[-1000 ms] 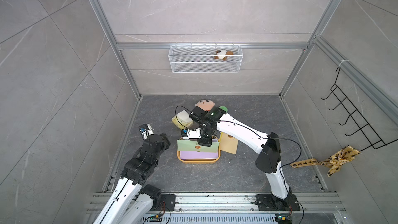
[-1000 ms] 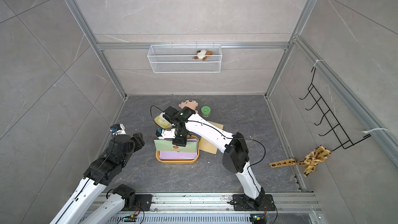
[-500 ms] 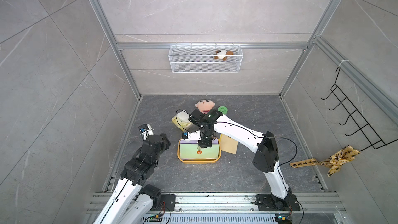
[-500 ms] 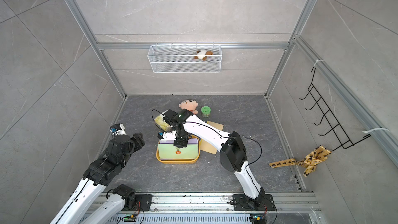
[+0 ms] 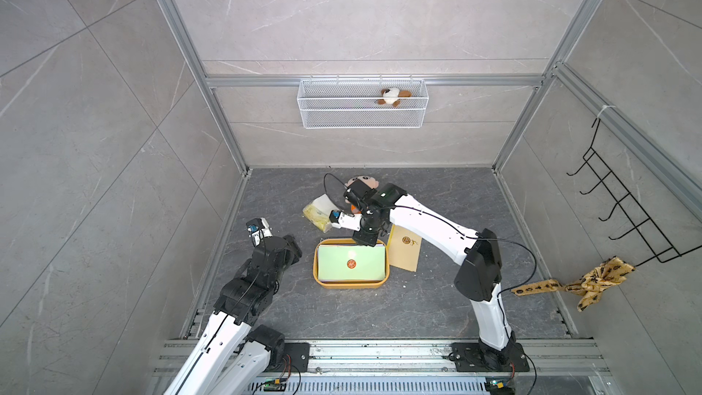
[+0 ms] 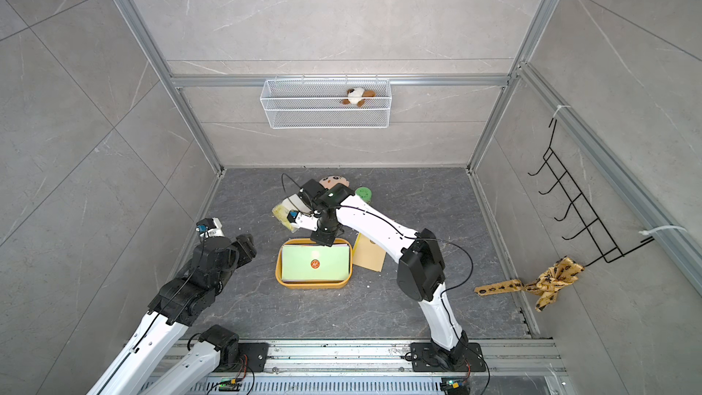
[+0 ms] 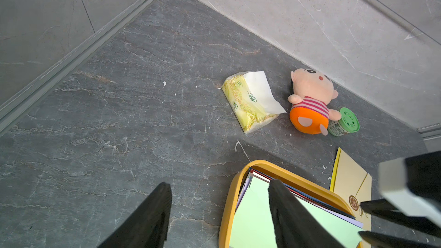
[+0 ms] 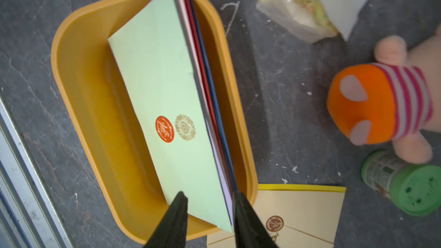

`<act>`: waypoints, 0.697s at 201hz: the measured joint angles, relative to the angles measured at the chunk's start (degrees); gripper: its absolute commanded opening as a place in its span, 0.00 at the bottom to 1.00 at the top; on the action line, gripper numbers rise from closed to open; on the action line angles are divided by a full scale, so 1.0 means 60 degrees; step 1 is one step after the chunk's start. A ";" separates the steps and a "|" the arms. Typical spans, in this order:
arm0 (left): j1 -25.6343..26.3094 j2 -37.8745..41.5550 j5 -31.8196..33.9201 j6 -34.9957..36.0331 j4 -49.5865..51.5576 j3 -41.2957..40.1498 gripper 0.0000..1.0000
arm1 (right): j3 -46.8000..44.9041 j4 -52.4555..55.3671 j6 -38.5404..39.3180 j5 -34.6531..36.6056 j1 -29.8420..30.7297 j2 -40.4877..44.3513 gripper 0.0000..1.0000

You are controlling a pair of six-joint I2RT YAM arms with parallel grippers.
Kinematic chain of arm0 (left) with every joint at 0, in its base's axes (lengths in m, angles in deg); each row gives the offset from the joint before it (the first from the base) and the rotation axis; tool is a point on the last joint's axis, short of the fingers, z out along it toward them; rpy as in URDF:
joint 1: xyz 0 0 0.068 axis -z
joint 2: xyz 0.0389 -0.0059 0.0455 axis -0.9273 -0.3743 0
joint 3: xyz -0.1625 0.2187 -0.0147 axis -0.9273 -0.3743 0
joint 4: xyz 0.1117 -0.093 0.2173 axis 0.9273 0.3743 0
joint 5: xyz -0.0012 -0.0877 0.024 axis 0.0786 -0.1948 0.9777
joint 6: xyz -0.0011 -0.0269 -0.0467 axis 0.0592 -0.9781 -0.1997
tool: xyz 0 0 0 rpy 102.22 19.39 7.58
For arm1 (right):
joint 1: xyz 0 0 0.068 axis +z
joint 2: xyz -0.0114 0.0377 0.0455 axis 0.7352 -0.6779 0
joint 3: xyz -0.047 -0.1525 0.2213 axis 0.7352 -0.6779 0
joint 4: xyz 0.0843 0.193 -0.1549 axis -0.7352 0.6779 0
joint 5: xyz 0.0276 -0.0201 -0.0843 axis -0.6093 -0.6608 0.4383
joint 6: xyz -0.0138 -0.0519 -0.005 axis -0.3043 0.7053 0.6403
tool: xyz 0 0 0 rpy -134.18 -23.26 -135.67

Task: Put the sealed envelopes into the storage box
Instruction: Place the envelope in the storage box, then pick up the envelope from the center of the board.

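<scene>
The left gripper (image 7: 218, 184) hangs over bare floor (image 5: 361, 317) beside the storage box (image 5: 349, 285), fingers apart, holding nothing; the box holds a stack of sealed envelopes (image 8: 198, 51), the light green envelope (image 5: 366, 265) on top, with lilac, red and navy edges under it; the right gripper (image 8: 211, 198) stands at the box's far rim, fingers parted astride that envelope's edge, not pinching; just right of the box, 1 cream envelope (image 5: 404, 256) lies on the dark stone floor over a yellow envelope (image 8: 300, 188); on the grey tiled back wall (image 5: 342, 13), a wire basket (image 5: 342, 117) holds 1 plush toy (image 5: 393, 96); 1 second ago the right gripper held the light green envelope tilted above the box; now it lies inside, released.
</scene>
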 measured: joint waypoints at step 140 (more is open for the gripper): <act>0.1909 -0.8568 -0.4084 0.1366 -0.2339 0.4601 0.29 | -1.1267 -0.7803 -0.8739 -0.0550 -0.4120 0.5748 0.46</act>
